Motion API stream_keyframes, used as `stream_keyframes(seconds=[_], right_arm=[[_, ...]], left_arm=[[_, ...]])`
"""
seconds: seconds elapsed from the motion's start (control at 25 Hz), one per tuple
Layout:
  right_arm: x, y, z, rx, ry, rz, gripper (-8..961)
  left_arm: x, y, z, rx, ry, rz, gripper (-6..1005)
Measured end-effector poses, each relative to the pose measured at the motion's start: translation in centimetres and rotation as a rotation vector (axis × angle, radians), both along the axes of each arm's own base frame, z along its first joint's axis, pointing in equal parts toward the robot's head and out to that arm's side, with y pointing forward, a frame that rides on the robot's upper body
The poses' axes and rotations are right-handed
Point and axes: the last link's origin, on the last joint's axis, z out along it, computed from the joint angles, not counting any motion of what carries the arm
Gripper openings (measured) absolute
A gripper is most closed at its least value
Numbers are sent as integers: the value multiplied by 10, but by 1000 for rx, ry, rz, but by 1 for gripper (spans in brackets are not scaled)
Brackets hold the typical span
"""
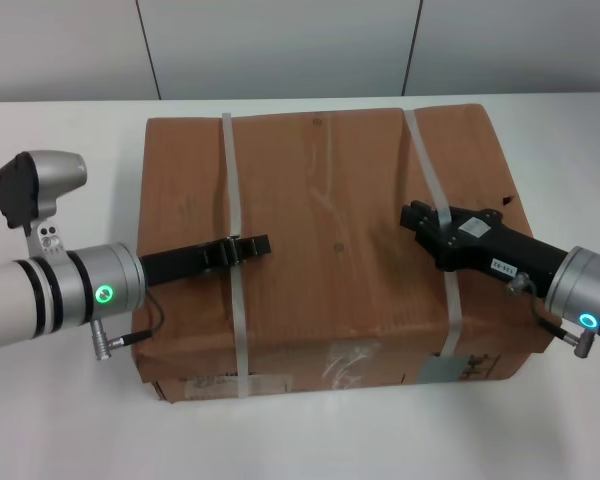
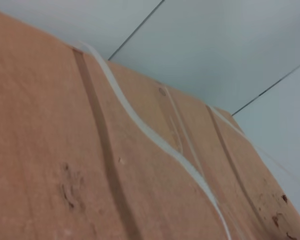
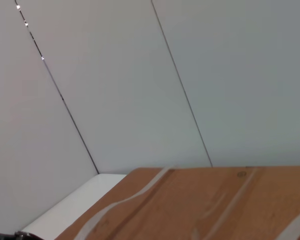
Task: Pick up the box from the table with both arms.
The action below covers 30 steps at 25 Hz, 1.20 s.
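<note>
Reaching over box (image 1: 330, 250) top: left claw (image 1: 255, 245) together at strap; right claw (image 1: 412, 218) state unclear, fingertips hard to see.

A lab or office test bench: white table (image 1: 70, 420) against grey panelled wall (image 1: 280, 45) (seams visible).

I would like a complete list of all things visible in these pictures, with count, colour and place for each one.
box: one, brown cardboard, lying flat in the middle of the table.
straps: two, white plastic, running across the box top from the far edge to the near edge, one on each side.
labels: several, pale, on the near side of the box.
table: one, white, under the box.
wall: grey panels, behind the table.
left tool: one, black, over the box top at the left strap.
right tool: one, black, over the box top at the right strap.
arms: two, silver with a green light on the left one and a blue light on the right one, reaching in from both sides.
</note>
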Motion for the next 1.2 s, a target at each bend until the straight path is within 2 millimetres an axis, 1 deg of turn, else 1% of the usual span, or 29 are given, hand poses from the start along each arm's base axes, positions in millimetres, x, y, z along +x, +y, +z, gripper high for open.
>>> stream_keyframes(seconds=[0.12, 0.28, 0.48, 0.56, 0.88, 1.2], right_arm=[[2, -1, 1, 10, 3, -11, 138], [12, 0, 5, 55, 16, -79, 100], [11, 0, 7, 65, 27, -79, 48], [7, 0, 9, 69, 36, -49, 27], [-7, -3, 24, 165, 68, 96, 31], [-13, -2, 39, 208, 77, 167, 33]], left_arm=[[0, 0, 0, 0, -4, 3, 93], [3, 2, 3, 18, -35, 10, 95], [3, -1, 9, 42, -69, 9, 98], [8, -2, 12, 46, -88, -17, 99], [31, 2, 21, 76, -110, -122, 97], [51, 6, 31, 105, -129, -200, 96]])
